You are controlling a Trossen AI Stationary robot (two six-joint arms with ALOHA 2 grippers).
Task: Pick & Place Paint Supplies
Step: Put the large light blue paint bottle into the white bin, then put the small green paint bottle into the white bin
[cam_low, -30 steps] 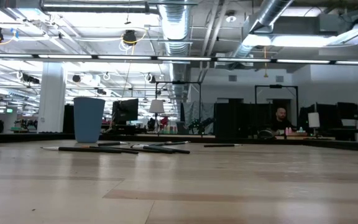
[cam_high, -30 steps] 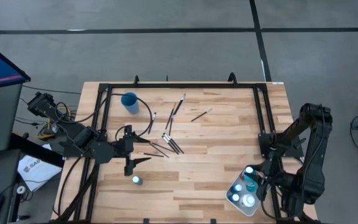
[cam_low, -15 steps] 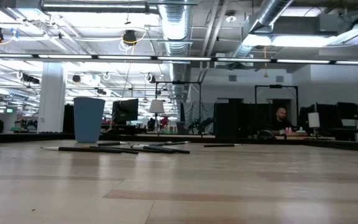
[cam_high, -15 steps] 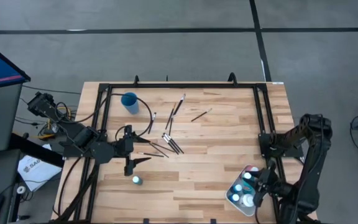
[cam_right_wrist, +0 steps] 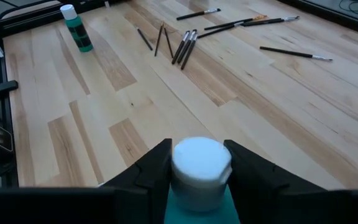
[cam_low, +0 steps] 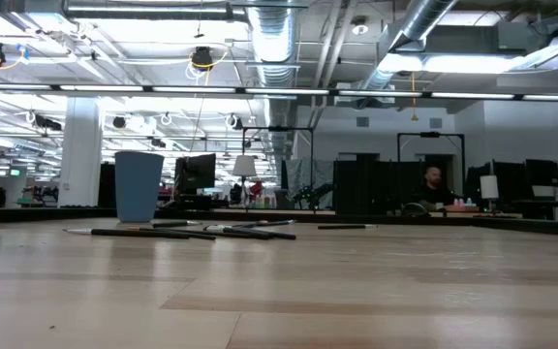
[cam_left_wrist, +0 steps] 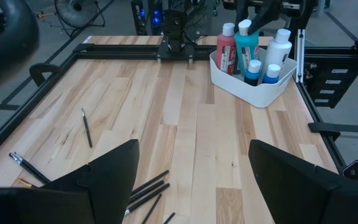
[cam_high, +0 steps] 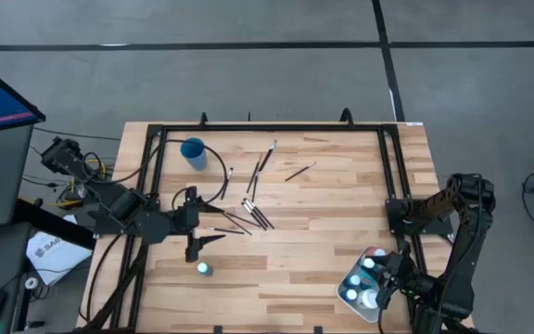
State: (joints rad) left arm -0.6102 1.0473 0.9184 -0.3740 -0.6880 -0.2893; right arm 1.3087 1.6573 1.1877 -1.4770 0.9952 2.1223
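My right gripper hangs over the white tray at the table's near right corner, shut on a teal paint bottle. Red, white and blue bottles stand in the tray beside it. Another teal bottle stands upright on its base near the table's near left part, also in the right wrist view. Several dark-handled brushes lie flat and scattered mid-table. My left gripper is open above the table, just beyond the lone teal bottle, holding nothing. My right gripper pinches the teal bottle's white cap between its two fingers, coming slanting down from the table's right side. The bottle stands upright inside the tray among the others. The tray wall hides whether its base rests on the tray floor.
A blue cup stands upright at the far left of the table, seen in the low view too. Black frame rails run along the table's far, left and right edges. Bare wood lies between the brushes and the tray.
My right arm has drawn toward the table's near edge, and its gripper has moved slightly nearer over the tray. The left arm, the brushes and the lone teal bottle have stayed put.
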